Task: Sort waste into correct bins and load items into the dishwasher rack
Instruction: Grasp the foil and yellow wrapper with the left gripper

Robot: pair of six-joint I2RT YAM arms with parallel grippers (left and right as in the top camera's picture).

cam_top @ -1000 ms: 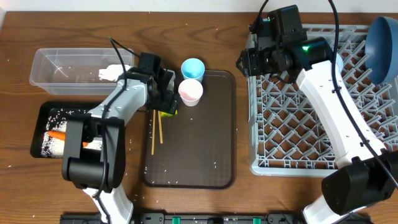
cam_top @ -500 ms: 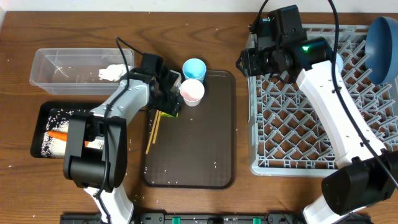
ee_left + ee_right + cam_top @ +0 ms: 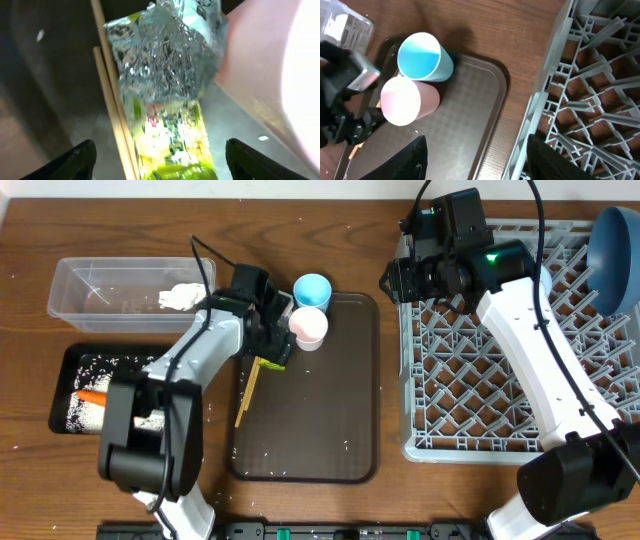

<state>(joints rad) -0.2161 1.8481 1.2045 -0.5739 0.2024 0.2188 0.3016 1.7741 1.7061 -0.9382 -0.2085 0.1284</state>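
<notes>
Wrapper (image 3: 165,90) lies alongside chopsticks (image 3: 112,115) at tray's (image 3: 320,420) left edge, just beside pink cup (image 3: 308,328); left gripper (image 3: 165,160) straddles it, fingers wide, likely lining up a pinch. Right gripper (image 3: 480,155) hovers empty, fingers apart, over rack (image 3: 580,100) edge, clear of the left arm

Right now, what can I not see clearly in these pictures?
Wrapper: overhead, the left gripper covers its upper end; left wrist view, print blurred.
Pink cup: left wrist view, a bright blur cut by the right edge.
Dark blue bowl: overhead, cut by the right edge.
Black tray: overhead, the left arm hides its right part.
</notes>
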